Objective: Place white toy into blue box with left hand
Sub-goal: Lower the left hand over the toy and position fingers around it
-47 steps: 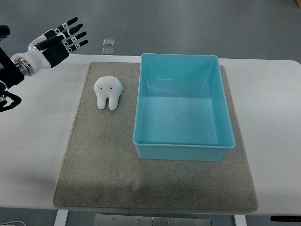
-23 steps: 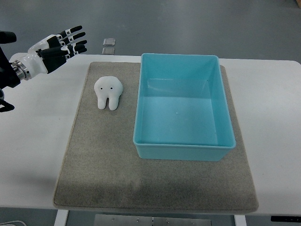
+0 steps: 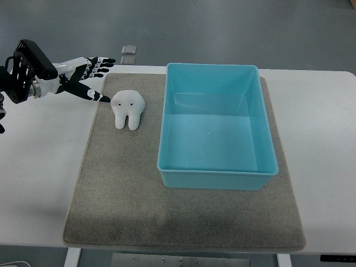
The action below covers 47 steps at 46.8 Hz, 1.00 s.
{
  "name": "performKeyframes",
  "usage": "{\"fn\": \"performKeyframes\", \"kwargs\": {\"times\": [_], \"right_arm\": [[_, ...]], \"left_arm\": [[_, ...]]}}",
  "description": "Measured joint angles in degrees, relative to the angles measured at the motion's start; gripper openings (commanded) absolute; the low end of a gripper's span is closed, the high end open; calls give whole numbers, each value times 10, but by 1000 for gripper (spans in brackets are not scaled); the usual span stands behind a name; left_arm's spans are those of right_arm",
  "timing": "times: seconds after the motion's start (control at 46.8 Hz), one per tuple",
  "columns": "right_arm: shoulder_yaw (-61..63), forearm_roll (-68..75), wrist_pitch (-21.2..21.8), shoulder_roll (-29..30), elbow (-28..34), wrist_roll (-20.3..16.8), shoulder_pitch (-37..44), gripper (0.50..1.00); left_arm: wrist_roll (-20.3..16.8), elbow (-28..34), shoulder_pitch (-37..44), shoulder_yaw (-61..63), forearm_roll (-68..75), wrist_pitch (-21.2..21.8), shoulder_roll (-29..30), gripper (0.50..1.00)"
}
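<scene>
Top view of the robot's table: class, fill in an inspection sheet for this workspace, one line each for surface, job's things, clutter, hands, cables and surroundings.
Surface: white table with a grey mat laid on it.
Job's things: white toy, tooth-shaped, lying on the mat left of the blue box; the box sits on the mat and looks empty.
Clutter: nothing seen on the table.
Hands: left hand open, fingers spread, just left of the toy; contact cannot be told. Right hand not in view.
Cables: a thin light line at the bottom-left corner, too small to identify.
Surroundings: grey floor with two small square plates beyond the table.
</scene>
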Motion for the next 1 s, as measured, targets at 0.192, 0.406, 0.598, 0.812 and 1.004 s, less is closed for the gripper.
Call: {"fn": "performKeyframes", "kwargs": {"times": [0.192, 0.406, 0.598, 0.812, 1.004], "right_arm": [[0, 0, 0, 0, 0, 0, 0, 936], [0, 0, 0, 0, 0, 0, 0, 936], [0, 0, 0, 0, 0, 0, 0, 936], [0, 0, 0, 0, 0, 0, 0, 936], [0, 0, 0, 0, 0, 0, 0, 936]], "left_arm": [[0, -33, -3, 3, 124, 17, 4, 994], [0, -62, -23, 3, 231, 21, 3, 994], [0, -62, -38, 3, 276, 21, -1, 994], [2, -60, -44, 12, 286, 21, -20, 994], [6, -53, -69, 67, 287, 39, -31, 992]]}}
